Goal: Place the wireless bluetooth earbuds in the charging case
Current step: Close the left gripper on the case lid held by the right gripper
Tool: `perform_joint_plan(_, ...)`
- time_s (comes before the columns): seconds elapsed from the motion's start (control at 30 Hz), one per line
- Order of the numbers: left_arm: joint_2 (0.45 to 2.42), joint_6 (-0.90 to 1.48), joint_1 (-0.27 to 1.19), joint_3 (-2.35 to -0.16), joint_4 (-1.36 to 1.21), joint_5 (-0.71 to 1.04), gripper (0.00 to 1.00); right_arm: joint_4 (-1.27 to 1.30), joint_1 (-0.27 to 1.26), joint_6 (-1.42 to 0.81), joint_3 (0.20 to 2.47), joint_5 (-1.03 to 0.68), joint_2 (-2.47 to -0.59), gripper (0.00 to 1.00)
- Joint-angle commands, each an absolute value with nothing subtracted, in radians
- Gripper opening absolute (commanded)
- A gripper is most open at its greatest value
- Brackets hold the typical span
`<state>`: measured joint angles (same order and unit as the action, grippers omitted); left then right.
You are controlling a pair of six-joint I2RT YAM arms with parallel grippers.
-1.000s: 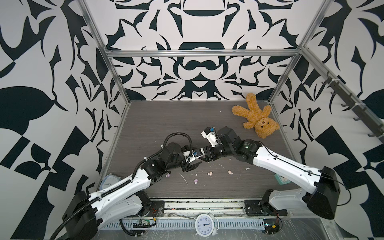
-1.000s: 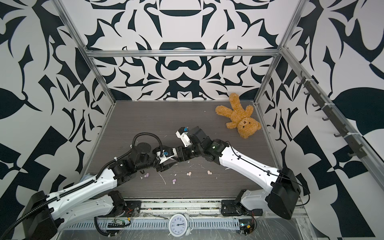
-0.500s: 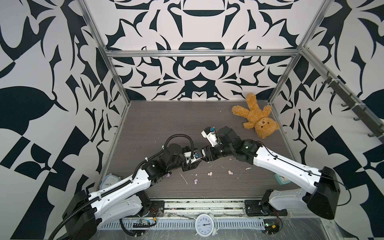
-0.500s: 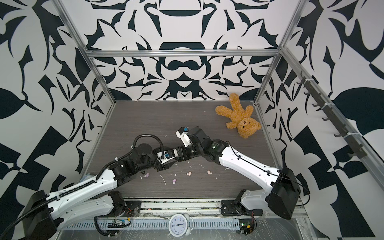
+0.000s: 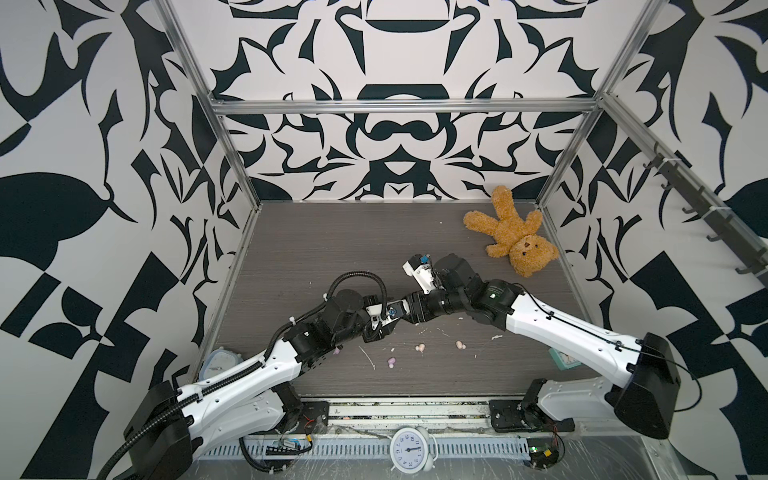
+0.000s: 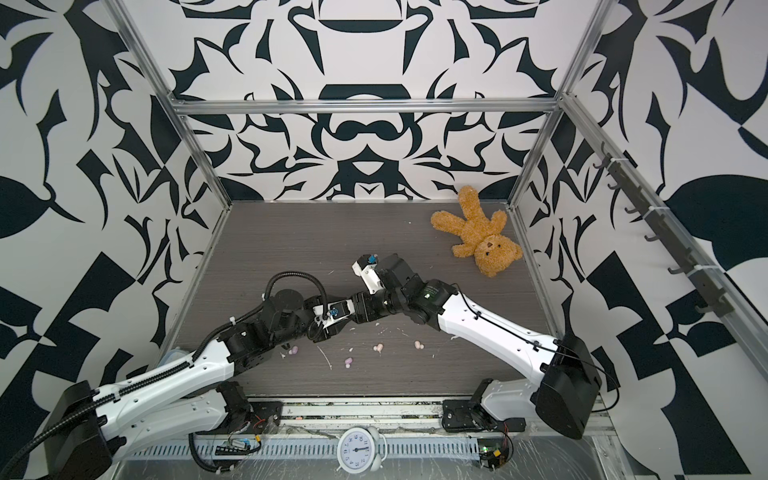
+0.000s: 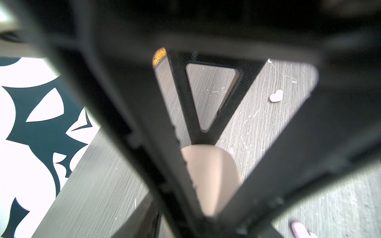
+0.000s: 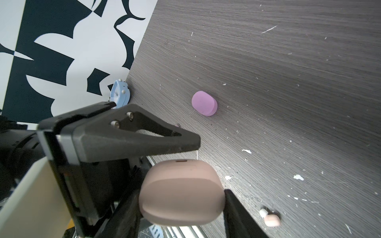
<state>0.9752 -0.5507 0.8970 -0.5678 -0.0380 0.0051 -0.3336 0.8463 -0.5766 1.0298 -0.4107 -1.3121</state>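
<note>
A peach-pink charging case (image 8: 181, 185), lid shut, is held off the table with my right gripper (image 8: 182, 206) shut on its two ends. My left gripper (image 7: 209, 197) straddles the same case (image 7: 210, 175). One of its fingers (image 8: 144, 140) lies close along the case's top, and whether it touches does not show. In both top views the two grippers meet mid-table (image 5: 395, 316) and hide the case. Two peach earbuds (image 5: 420, 347) (image 5: 459, 345) and two lilac earbuds (image 5: 390, 361) (image 5: 337, 351) lie loose on the table nearer the front.
A lilac case (image 8: 204, 103) lies shut on the table. A teddy bear (image 5: 511, 232) lies at the back right. A blue clock (image 5: 218, 362) stands by the left wall and a teal object (image 5: 563, 358) under the right arm. White scraps (image 5: 368, 357) litter the wood.
The left gripper's jaws have narrowed round the case. Both arms have hardly moved, and the right gripper keeps its hold.
</note>
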Motion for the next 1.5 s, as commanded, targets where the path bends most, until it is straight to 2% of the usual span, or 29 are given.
perform_joint_plan(0.0, 0.963, -0.554, 0.9, -0.564, -0.074, 0.0, 0.57, -0.278, 0.853, -0.59, 1.023, -0.434, -1.28, 0.0)
perform_joint_plan(0.57, 0.963, -0.554, 0.9, -0.565, -0.08, 0.004, 0.46, -0.253, 0.854, -0.6, 1.008, -0.446, -1.28, 0.0)
perform_joint_plan(0.9, 0.962, -0.551, 0.9, -0.568, -0.103, 0.0, 0.32, -0.255, 0.854, -0.604, 1.008, -0.455, -1.285, 0.0)
perform_joint_plan(1.0, 0.963, -0.549, 0.9, -0.572, -0.102, -0.007, 0.21, -0.255, 0.854, -0.606, 1.012, -0.454, -1.286, 0.01)
perform_joint_plan(1.03, 0.963, -0.549, 0.9, -0.575, -0.101, -0.01, 0.17, -0.255, 0.854, -0.606, 1.013, -0.453, -1.286, 0.05)
perform_joint_plan(1.1, 0.965, -0.554, 0.899, -0.588, -0.085, -0.01, 0.01, -0.26, 0.854, -0.606, 1.015, -0.451, -1.282, 0.17)
perform_joint_plan(1.2, 0.96, -0.548, 0.9, -0.598, -0.075, -0.012, 0.0, -0.265, 0.854, -0.604, 1.017, -0.445, -1.276, 0.38)
perform_joint_plan(1.27, 0.956, -0.541, 0.9, -0.598, -0.077, -0.018, 0.0, -0.275, 0.854, -0.601, 1.026, -0.444, -1.273, 0.47)
perform_joint_plan(1.37, 0.946, -0.529, 0.9, -0.603, -0.068, -0.023, 0.0, -0.282, 0.854, -0.599, 1.026, -0.437, -1.263, 0.66)
perform_joint_plan(1.47, 0.939, -0.511, 0.9, -0.604, -0.06, -0.018, 0.0, -0.287, 0.854, -0.596, 1.029, -0.441, -1.253, 0.79)
